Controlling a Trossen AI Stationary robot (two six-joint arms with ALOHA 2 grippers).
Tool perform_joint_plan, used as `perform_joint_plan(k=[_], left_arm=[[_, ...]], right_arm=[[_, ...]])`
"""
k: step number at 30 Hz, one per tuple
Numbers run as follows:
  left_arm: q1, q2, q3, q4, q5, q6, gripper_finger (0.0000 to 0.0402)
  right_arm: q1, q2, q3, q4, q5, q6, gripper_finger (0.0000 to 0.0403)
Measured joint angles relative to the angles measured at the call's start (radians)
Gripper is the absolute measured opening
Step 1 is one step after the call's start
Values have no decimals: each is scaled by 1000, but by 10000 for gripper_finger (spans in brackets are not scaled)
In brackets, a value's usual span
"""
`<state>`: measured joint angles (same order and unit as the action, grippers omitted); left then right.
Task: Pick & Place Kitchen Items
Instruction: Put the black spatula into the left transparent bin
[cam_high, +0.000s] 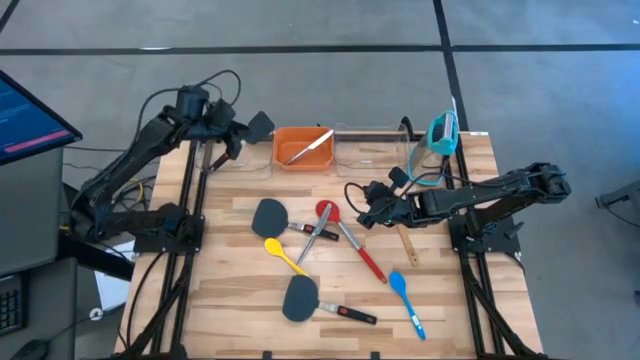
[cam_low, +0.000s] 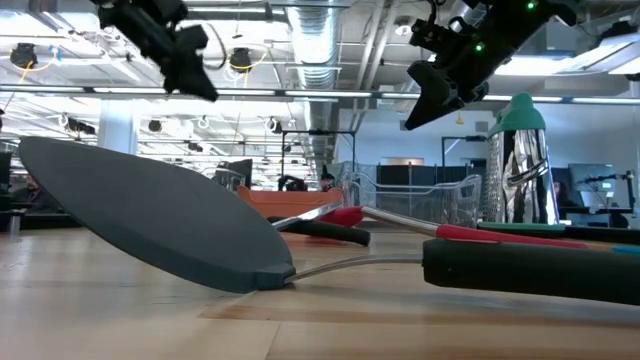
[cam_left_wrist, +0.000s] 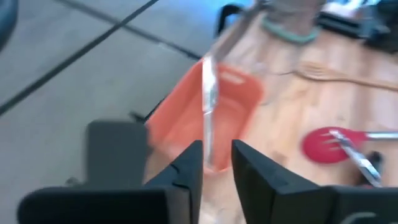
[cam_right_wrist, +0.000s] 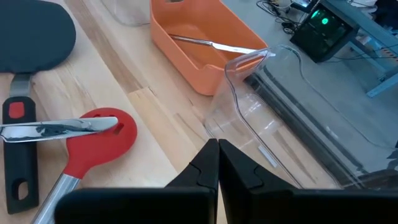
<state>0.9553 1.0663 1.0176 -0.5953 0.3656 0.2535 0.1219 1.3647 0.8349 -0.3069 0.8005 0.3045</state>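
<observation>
Left gripper (cam_high: 262, 125) hangs up high by the back edge of the wooden table (cam_high: 440, 320), beside the orange plastic bin (cam_high: 302, 149). Its 2 fingers stand a little apart with nothing between them, likely because it has just let go of a black spatula. Right gripper (cam_high: 366, 216) is shut tight and empty, waiting above the middle of the table near the clear plastic bin (cam_high: 375, 148). Other kitchen items wait on the wood: 2 black flat spatulas (cam_high: 270, 215), a red spoon (cam_high: 327, 212) under a shiny metal table knife, a yellow spoon (cam_high: 278, 250), a blue spoon (cam_high: 400, 285) and a wooden fork (cam_high: 407, 245).
</observation>
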Motion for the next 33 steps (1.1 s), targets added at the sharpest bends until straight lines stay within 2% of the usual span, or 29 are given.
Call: perform_joint_plan(k=[7,11,14,20,25,33], left_arm=[[-247,-82,0,12,-1,0,6],[-386,-115,-4,26,0,36,2],[-470,-143,-54,101,0,36,2],[-576,-190,-188,209,-1,21,1],[-639,-197,-279,267,-2,-82,1],[-739,-189,-440,547,-2,-134,2]], right_arm=[[0,0,0,0,0,0,0],[0,0,0,-1,0,0,0],[0,0,0,-1,0,0,0],[0,0,0,-2,0,0,0],[0,0,0,-2,0,0,0],[-1,0,0,-2,0,0,0]])
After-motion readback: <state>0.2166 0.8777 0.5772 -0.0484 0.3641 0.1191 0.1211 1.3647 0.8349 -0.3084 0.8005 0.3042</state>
